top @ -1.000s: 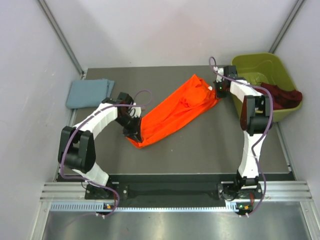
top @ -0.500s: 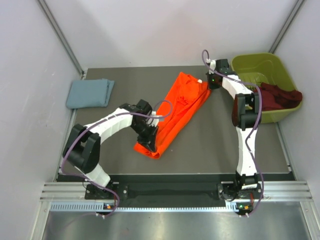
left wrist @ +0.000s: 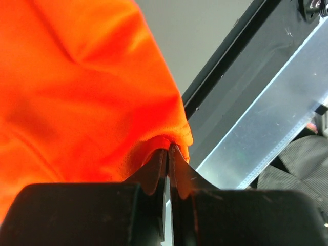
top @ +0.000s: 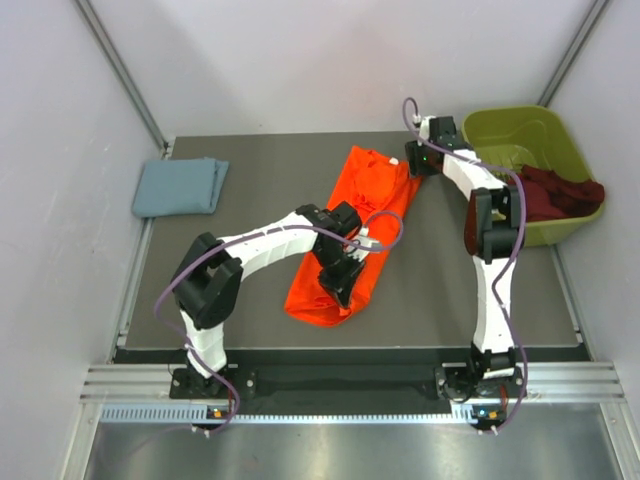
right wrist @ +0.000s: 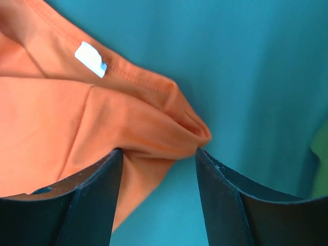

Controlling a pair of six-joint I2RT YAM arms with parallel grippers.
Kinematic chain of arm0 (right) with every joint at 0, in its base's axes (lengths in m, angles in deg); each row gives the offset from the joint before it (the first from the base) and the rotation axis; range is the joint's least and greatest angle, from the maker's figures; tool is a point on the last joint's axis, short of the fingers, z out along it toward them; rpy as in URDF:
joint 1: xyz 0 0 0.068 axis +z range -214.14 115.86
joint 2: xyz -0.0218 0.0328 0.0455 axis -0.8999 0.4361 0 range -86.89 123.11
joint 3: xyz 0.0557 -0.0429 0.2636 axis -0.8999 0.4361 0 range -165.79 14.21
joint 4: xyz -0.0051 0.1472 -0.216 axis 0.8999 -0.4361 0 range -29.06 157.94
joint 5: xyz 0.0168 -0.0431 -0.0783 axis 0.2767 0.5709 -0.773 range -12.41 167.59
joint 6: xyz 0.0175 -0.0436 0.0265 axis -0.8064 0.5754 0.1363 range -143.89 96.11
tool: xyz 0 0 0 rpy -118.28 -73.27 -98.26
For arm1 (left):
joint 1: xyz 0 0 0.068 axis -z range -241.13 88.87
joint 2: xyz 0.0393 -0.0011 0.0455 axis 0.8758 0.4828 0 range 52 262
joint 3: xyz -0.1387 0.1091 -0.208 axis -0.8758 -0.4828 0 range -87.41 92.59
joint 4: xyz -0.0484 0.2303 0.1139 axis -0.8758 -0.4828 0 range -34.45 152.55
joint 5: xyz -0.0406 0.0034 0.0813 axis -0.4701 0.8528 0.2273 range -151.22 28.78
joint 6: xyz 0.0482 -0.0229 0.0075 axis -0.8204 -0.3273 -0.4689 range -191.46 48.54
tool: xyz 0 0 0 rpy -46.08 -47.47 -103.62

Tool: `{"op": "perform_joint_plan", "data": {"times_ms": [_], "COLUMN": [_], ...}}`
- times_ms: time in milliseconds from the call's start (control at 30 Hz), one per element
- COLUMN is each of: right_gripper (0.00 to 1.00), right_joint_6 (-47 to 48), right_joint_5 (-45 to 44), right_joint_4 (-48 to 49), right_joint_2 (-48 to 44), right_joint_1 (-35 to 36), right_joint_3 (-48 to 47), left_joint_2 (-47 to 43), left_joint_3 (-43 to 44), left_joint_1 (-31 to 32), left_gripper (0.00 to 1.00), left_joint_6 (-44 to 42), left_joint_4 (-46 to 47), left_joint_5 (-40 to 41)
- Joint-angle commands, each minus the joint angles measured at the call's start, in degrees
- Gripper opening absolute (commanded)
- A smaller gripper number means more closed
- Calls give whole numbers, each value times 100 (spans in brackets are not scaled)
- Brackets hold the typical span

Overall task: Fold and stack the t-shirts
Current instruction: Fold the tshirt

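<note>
An orange t-shirt [top: 372, 195] lies as a long folded strip running from the far middle of the table toward the near edge. My left gripper [top: 345, 277] is at the strip's near end; in the left wrist view its jaws [left wrist: 169, 147] are pinched on the hem of the orange fabric [left wrist: 77, 92]. My right gripper [top: 416, 163] is at the shirt's far right corner. In the right wrist view it [right wrist: 159, 151] stands open, with a loose fold of the shirt [right wrist: 61, 118] lying between the fingers. A folded grey-blue t-shirt [top: 180, 186] rests at the far left.
A green bin [top: 535, 130] stands at the far right with a dark red garment [top: 560, 192] hanging over its rim. The table's black front edge and metal rail [left wrist: 266, 118] lie just beyond the left gripper.
My left gripper dragged the shirt's near end to the right, swinging the strip from a diagonal to nearly lengthwise. My right gripper shifted slightly left and opened, letting go of the far corner.
</note>
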Motion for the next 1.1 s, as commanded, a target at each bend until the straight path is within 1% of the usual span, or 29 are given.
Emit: {"op": "perform_joint_plan", "data": {"times_ms": [0,33,67,100,167,200,233,300,333,400,467,500,533,600,700,900,967,1067], "right_gripper": [59,59,59,59,59,59,59,60,60,61,61,62,62,63,63,64,65,65], "right_joint_6": [-344,-458,-755,-880,-1231,-1337,-1451,-1690,-1725,-1804,-1839,-1839,-1865,-1910,-1962,-1971,-1980,-2015], "right_joint_5": [-173,-42,290,424,853,969,1066,1321,1357,1375,1383,1383,1392,1401,1392,1348,1374,1401], "right_joint_4": [217,182,77,67,58,50,58,93,85,102,84,85,111,181,304,480,541,577], "right_joint_2": [-1150,-1274,-1397,-1668,-1933,-2135,-2233,-2478,-2541,-2681,-2761,-2770,-2761,-2674,-2411,-1804,-1663,-1399], "right_joint_1": [-118,-153,-206,-215,-224,-215,-224,-206,-206,-197,-197,-189,-197,-189,-162,-83,-57,-4], "right_joint_3": [188,371,495,661,1241,1426,1802,2147,2444,2701,3000,3071,3193,3264,3239,2782,2615,2360], "left_joint_2": [1,-9,-26,-70,-175,-350,-464,-850,-965,-1168,-1213,-1213,-1204,-1073,-835,-449,-300,-115], "left_joint_3": [279,244,218,235,279,287,296,261,226,103,-72,-125,-178,-275,-292,-406,-433,-416], "left_joint_1": [221,291,326,370,432,432,423,414,379,266,-76,-382,-542,-963,-1298,-1712,-1809,-1932], "left_gripper": [9,13,25,37,73,74,75,80,80,80,80,79,79,78,77,76,74,71], "left_joint_6": [-41,-5,-5,-22,-101,-163,-233,-382,-435,-453,-453,-436,-410,-322,-269,-181,-102,-32], "left_joint_4": [-117,-81,-64,-63,-90,-142,-177,-213,-230,-230,-213,-195,-169,-116,-90,-63,-46,-46], "left_joint_5": [110,120,129,155,391,462,715,1058,1391,1604,1762,1763,1755,1711,1675,1360,1158,1139]}}
